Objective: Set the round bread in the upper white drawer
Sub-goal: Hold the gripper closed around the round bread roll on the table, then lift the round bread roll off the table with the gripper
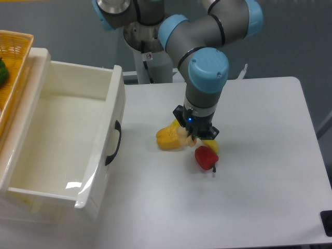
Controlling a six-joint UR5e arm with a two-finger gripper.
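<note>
A yellow-orange pepper lies on the table just right of the upper white drawer [111, 111]. The drawer is pulled open and its black handle faces the pepper. My gripper [193, 136] is above the table, with the pale round bread between the fingers. The jaws are closed on the bread.
A red pepper [206, 157] lies just below and right of the gripper, with a small yellow item [212, 146] touching it. A woven yellow basket [13, 49] sits at the far left behind the drawer. The white table [259, 181] ends at the right and front edges.
</note>
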